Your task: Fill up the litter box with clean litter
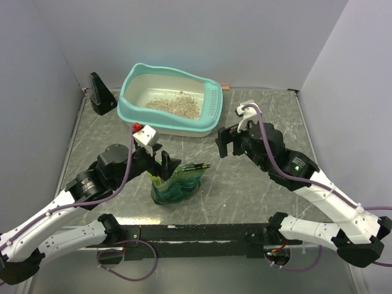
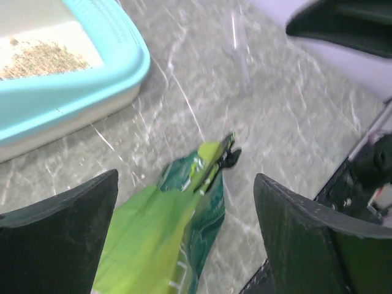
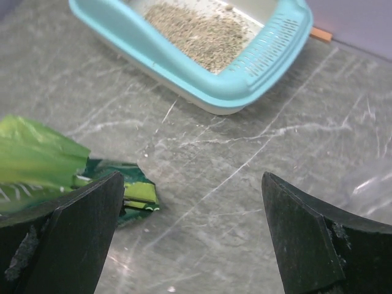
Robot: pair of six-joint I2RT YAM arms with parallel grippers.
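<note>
- The left gripper (image 2: 185, 180) stands with its two black fingers (image 2: 67, 226) spread wide. Nothing is pinched between them.
- Directly under that gap is a green printed pouch (image 1: 177, 184). Its bright green top flap reaches up towards the finger on the left of the wrist view, but I cannot tell whether they touch.
- In the top view the pouch sits on the grey marbled table (image 1: 245, 190), with its crumpled mouth pointing to about 2 o'clock.
- The right gripper (image 3: 193, 180) is also spread wide, with bare table and the pouch's end showing between its fingers. In the top view it is at about 2 o'clock from the pouch and apart from it.
- The litter box (image 1: 212, 105) lies at 12 o'clock from the pouch, at the far side of the table. Its slotted end is at its 3 o'clock side.
- The clean litter (image 1: 174, 105) forms a thin beige patch on the box floor, reaching from the middle towards the slotted end. The cream floor is bare at the 9 o'clock end.
- A black wedge-shaped stand (image 1: 101, 95) sits at 9 o'clock from the box, near its rim.
</note>
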